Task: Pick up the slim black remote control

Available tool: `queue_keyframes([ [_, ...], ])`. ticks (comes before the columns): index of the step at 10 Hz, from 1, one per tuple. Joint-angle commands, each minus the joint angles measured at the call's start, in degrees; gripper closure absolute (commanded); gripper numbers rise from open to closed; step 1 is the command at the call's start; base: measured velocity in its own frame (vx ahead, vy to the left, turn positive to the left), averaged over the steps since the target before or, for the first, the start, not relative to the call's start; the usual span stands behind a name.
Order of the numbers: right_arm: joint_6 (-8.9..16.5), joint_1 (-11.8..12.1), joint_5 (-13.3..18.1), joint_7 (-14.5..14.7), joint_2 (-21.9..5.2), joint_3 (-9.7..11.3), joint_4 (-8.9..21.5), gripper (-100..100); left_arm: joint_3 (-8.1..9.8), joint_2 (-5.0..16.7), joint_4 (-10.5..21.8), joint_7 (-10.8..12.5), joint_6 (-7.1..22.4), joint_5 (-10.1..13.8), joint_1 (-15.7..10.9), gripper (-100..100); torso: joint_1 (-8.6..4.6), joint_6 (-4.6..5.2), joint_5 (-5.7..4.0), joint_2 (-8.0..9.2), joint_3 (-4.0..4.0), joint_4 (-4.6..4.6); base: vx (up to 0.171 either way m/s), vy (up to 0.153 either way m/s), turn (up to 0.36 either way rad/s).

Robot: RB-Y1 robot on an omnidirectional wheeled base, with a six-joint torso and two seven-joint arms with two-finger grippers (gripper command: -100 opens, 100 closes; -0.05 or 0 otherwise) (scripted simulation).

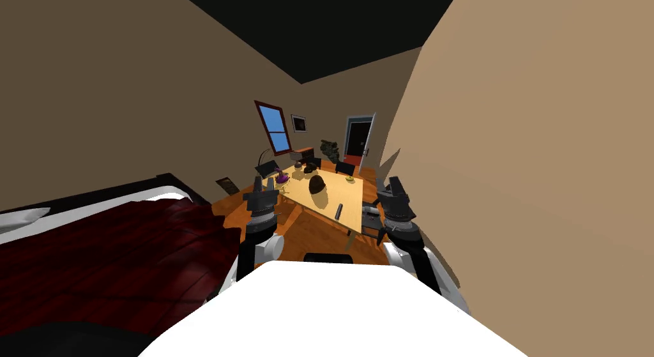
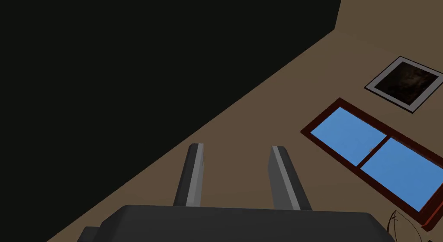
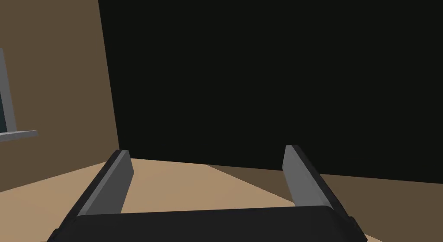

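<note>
The slim black remote control (image 1: 338,211) lies on the pale wooden table (image 1: 350,192), near the corner closest to me. Both arms are raised in front of me, short of the table. My left gripper (image 1: 263,182) hangs off the table's left side; in its wrist view the left gripper (image 2: 238,146) has its fingers apart with nothing between them. My right gripper (image 1: 391,182) is off the table's right side, and the right gripper (image 3: 207,150) stands wide open and empty. Neither touches the remote.
A dark rounded object (image 1: 317,184), a purple item (image 1: 281,177) and several small things stand further back on the table. Dark chairs (image 1: 345,168) ring it. A dark red bed (image 1: 108,257) is at my left, a tan wall (image 1: 543,181) close on my right.
</note>
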Motion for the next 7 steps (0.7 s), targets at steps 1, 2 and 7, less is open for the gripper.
queue_keyframes([
  [1, -0.4, -0.8, 2.9, 1.1, -2.9, 0.3, 1.6, -100, 0.00, 0.0, 0.0, 0.0, 0.0, 0.0, 0.0, 0, 0.00, 0.00, 0.00, 0.00, 0.00, 0.00, -0.105, -0.084, 0.383],
  [2, -0.8, -1.4, 4.6, 1.8, -4.6, 0.5, 3.0, -100, 0.00, 0.0, 0.0, 0.0, 0.0, 0.0, 0.0, 0, -0.01, 0.00, 0.00, 0.05, 0.03, 0.01, -0.111, -0.094, 0.364],
  [7, -1.9, -3.5, 11.8, 4.0, -9.9, 1.0, 8.0, -100, 0.01, 0.0, 0.0, 0.0, 0.0, 0.0, 0.0, 0, 0.04, 0.04, 0.00, -0.15, -0.08, -0.02, -0.059, -0.061, 0.232],
])
